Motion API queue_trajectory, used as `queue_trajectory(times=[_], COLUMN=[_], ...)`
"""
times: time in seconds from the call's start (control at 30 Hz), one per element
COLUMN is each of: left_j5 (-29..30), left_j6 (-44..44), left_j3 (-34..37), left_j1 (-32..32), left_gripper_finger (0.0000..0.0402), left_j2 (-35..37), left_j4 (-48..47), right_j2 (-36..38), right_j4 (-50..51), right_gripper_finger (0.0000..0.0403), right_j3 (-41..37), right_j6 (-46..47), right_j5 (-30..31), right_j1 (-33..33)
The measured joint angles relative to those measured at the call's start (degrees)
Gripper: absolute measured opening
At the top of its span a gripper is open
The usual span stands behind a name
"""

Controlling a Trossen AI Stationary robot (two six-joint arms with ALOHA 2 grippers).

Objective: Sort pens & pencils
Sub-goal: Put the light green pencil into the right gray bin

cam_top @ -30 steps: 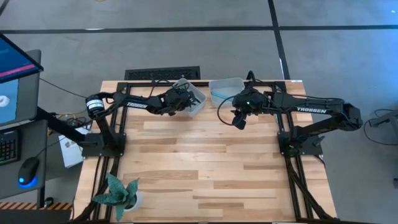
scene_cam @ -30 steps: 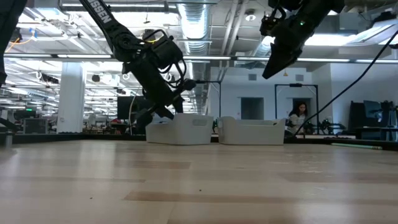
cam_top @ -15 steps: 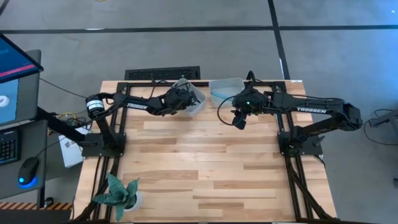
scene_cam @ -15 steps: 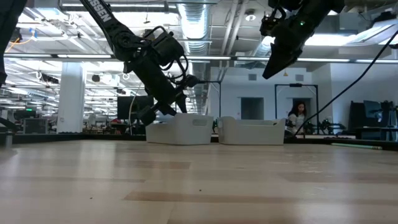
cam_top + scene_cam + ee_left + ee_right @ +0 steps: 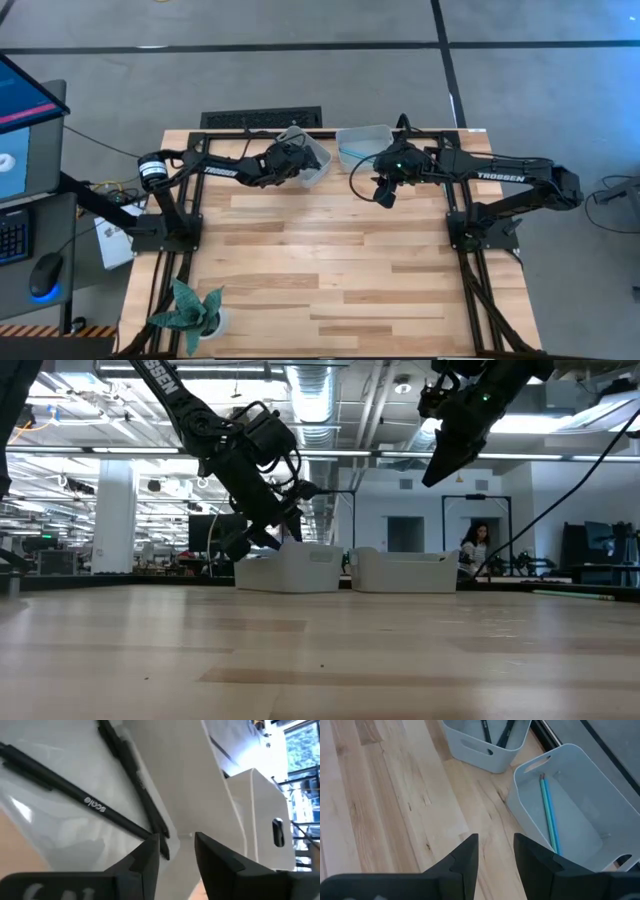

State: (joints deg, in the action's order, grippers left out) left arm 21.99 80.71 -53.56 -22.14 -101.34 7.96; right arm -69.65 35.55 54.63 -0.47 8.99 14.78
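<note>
High view: found the left pincer [image 5: 300,157] over the left bin [image 5: 320,165], which sits at 12 o'clock on the bench [image 5: 330,270]. Found the right bin [image 5: 362,140] just beside it at 3 o'clock, and the right pincer [image 5: 385,195] hanging clear at 5 o'clock of that bin. Low view: noted a loose green stick on the boards at the right edge. Confirmed the left pincer [image 5: 283,532] just above the left bin [image 5: 300,570] and the right pincer [image 5: 432,472] well above the right bin [image 5: 405,570]. Noted a person [image 5: 470,550] far behind. Left wrist view: jaws of the left pincer [image 5: 176,845] parted and gripping nothing, with two black sticks [image 5: 75,795] lying crossed on the bin floor; unable to confirm a third. Right wrist view: jaws of the right pincer [image 5: 495,850] parted and empty. Counted two teal sticks [image 5: 547,810] side by side in the right bin [image 5: 530,775] and black sticks [image 5: 507,732] in the left bin [image 5: 485,755]. Judged as the release of a black stick, with sorting near its end. Next: lift the left arm straight up, clear of the rim, then check the count of five.
</note>
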Motion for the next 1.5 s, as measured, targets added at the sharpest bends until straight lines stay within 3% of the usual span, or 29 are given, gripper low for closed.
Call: queue_trajectory(times=[0.2,0.4,0.5,0.63,0.93,1.13,1.2,1.3,1.5], left_j5=[-0.1,-1.0,-5.6,-17.6,-59.8,-75.2,-74.7,-69.0,-49.6], left_j6=[-1.7,-13.9,-18.3,-18.9,-21.7,-23.7,-27.4,-35.5,-52.7], left_j3=[0.0,0.0,0.0,0.0,0.0,0.0,0.0,0.0,-0.2], left_j1=[0.0,0.0,0.0,0.0,2.3,3.9,3.9,3.9,4.6], left_gripper_finger=[0.0121,0.0122,0.0122,0.0122,0.0122,0.0122,0.0122,0.0122,0.0122], left_j2=[0.0,0.5,1.6,3.9,5.1,5.1,5.1,5.1,5.9], left_j4=[7.3,22.9,26.8,24.5,21.2,8.8,1.9,-8.0,-21.9], right_j2=[0.0,0.0,0.0,0.0,0.0,0.0,0.0,0.0,0.0], right_j4=[0.0,0.0,0.0,0.1,0.0,0.0,0.0,0.1,1.4], right_gripper_finger=[0.0146,0.0146,0.0146,0.0146,0.0146,0.0146,0.0146,0.0146,0.0146], right_j3=[0.0,0.0,0.0,0.0,0.0,0.0,0.0,0.0,0.0], right_j6=[0.0,0.9,0.9,0.9,0.9,0.9,0.9,0.9,1.0], right_j5=[0.0,0.0,0.0,0.0,0.0,0.0,0.0,0.0,0.0], right_j1=[0.0,0.0,0.0,0.0,0.0,0.0,0.0,0.0,0.0])
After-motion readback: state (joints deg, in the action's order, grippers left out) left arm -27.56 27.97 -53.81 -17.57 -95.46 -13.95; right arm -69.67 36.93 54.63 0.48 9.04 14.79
